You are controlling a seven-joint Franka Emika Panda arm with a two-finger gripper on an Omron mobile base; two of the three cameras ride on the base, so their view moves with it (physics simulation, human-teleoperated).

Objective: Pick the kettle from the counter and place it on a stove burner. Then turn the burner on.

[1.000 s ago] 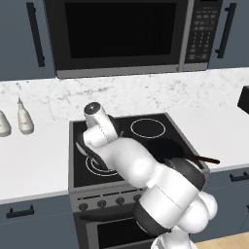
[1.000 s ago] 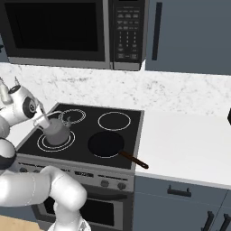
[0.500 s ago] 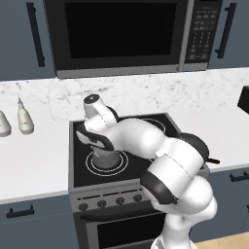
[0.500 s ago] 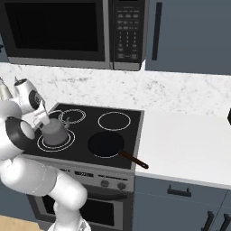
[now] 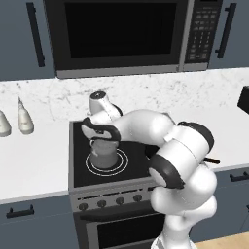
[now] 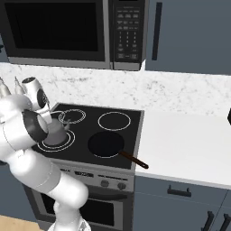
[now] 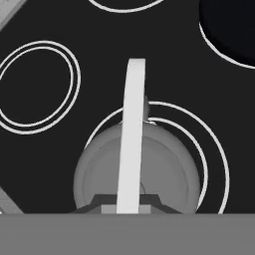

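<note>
Kettle (image 5: 103,154) sat over the large double-ring burner (image 5: 92,168) at the cooktop's front left | fingers (image 7: 125,201) were closed on the kettle's arched handle (image 7: 130,144), directly above the lid | frying pan (image 6: 106,144) lay on the front right burner | two white bottles (image 5: 24,120) stood on the tabletop (image 5: 34,155), left

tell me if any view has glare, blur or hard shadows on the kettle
Hand view: flat even light, no glare; the kettle is plain grey, its handle washed out near white, edges crisp. Left base view: the kettle is a little soft, shaded under the gripper, no hard shadow on the burner. Right base view: the arm hides only its left edge and part of the handle.
</note>
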